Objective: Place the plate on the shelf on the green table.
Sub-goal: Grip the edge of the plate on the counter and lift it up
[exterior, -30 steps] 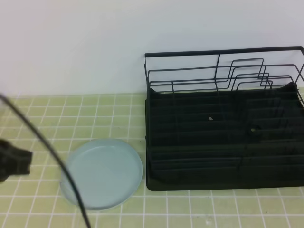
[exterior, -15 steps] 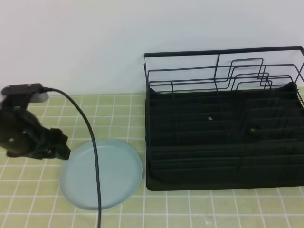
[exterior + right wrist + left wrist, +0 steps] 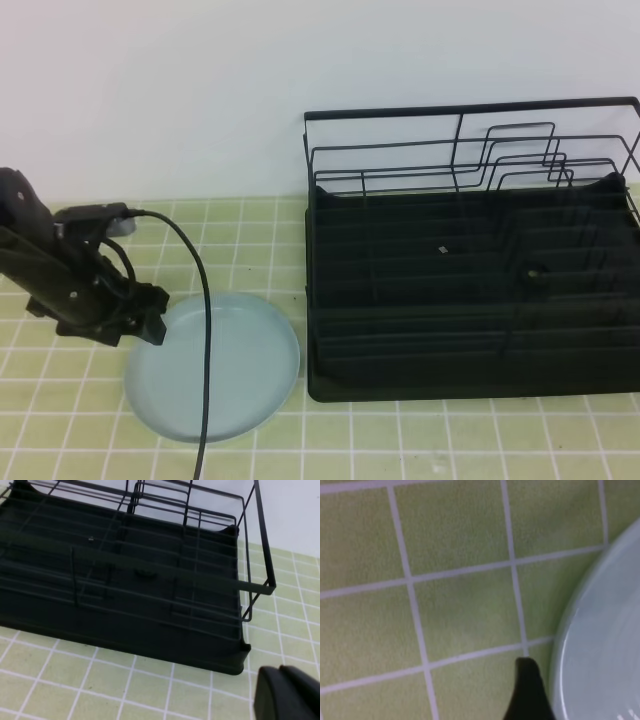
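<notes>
1. Flat on the light yellow-green tiled table (image 3: 420,440) lies the round, pale blue-green plate with a shallow raised rim (image 3: 225,370), left of the middle in the exterior high view.
2. Just to the plate's right, with a narrow strip of tile between them, stands the large black wire dish rack with stepped upright dividers and a black tray base (image 3: 470,270); nothing rests in it.
3. Over the plate's upper left edge sits the black left gripper (image 3: 150,325), its arm slanting down from the left side of the view.
4. A black cable (image 3: 205,360) loops from the top of that arm and hangs down across the plate to the bottom of the view.
5. Seen from the left wrist, one dark fingertip (image 3: 529,692) points at the tiles just beside the plate's rim (image 3: 565,645); whether the fingers stand apart or together cannot be told.
6. Seen from the right wrist, the rack (image 3: 125,575) fills most of the picture, its near right corner on the tiles.
7. Only a dark rounded piece of the right gripper (image 3: 287,692) shows at the lower right corner of that view, so its state cannot be told either.
</notes>
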